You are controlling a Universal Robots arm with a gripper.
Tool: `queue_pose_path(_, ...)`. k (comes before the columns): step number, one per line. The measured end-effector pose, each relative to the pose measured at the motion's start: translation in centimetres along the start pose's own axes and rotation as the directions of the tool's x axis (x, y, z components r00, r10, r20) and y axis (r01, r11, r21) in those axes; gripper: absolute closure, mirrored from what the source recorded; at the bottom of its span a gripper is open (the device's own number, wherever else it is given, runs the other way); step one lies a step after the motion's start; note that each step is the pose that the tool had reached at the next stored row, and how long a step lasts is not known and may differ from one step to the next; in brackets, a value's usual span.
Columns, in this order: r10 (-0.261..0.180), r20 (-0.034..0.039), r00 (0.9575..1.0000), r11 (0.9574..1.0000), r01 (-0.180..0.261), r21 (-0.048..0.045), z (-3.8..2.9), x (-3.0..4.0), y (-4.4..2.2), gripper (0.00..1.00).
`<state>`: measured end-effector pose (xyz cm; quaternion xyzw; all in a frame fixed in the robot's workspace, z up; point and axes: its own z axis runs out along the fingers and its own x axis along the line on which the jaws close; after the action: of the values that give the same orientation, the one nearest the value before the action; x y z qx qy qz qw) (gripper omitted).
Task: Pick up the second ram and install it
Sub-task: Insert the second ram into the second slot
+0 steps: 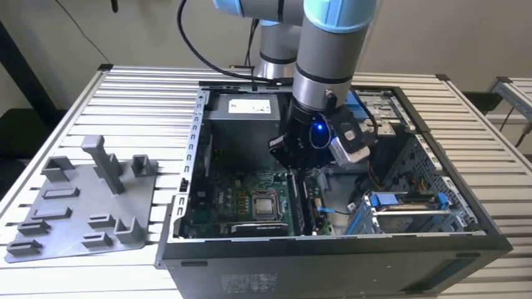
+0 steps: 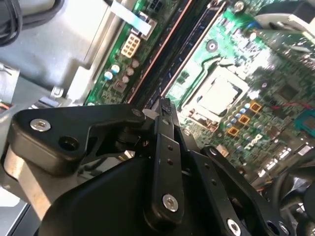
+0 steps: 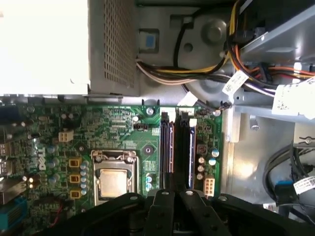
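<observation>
Reaching down into the open computer case (image 1: 332, 243) near the middle of the slatted worktop (image 1: 124, 93), the claw (image 1: 301, 167) hovers over the green board's (image 3: 123, 128) memory slots. White stickers on cables (print too small to read). Fingers (image 2: 165, 123) pressed together, seemingly pinching the top edge of the memory stick (image 3: 170, 152), upright in its slot directly beneath. Grey tray (image 1: 79, 205) near the worktop's edge.
</observation>
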<state>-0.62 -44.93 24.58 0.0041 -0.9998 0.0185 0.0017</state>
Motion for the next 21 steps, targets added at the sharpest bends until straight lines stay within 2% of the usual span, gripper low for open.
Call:
queue_pose_path(3, -0.054, 0.0028, 0.9985, 0.9985, 0.054, 0.0003, 0.02, -0.01, 0.00, 0.89)
queue_pose_path(7, -0.124, 0.0062, 0.9923, 0.9923, 0.124, -0.0016, 0.04, -0.01, 0.00, 0.89)
queue_pose_path(8, -0.131, 0.0083, 0.9914, 0.9913, 0.131, -0.0132, 0.05, -0.01, 0.00, 0.89)
queue_pose_path(11, -0.134, 0.0155, 0.9909, 0.9887, 0.134, -0.0660, 0.05, -0.01, -0.07, 0.89)
queue_pose_path(12, -0.134, 0.0154, 0.9909, 0.9885, 0.134, -0.0695, 0.06, -0.01, -0.12, 0.89)
queue_pose_path(14, -0.142, 0.0157, 0.9897, 0.9873, 0.143, -0.0692, 0.08, -0.01, -0.18, 0.89)
queue_pose_path(19, -0.208, 0.0181, 0.9780, 0.9757, 0.208, -0.0683, 0.19, -0.01, -0.23, 0.89)
queue_pose_path(21, -0.235, 0.0190, 0.9719, 0.9695, 0.235, -0.0680, 0.28, 0.00, -0.24, 0.89)
